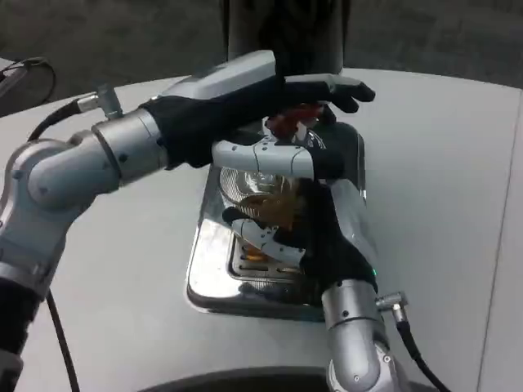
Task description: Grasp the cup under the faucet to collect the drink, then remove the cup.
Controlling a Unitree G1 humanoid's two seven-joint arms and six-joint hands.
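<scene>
A: Fingers (pixel 260 236) of right hand (pixel 306 237) wrapped round clear cup (pixel 265 192); cup held above steel drip tray (pixel 214 273), directly under red faucet lever (pixel 288 121).

B: Left hand (pixel 270 90)?

A: Reaching in from above, palm down, fingers extended over the lever, apparently pressing it; actual contact hard to confirm.

B: Progress?

A: Grasp still closing. Amber liquid visible in cup, so filling judged under way. Removal from faucet to bench (pixel 122 269) outstanding.

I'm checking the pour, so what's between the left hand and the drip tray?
In the head view, the clear cup, held by the right hand, sits between the left hand and the drip tray.
</scene>
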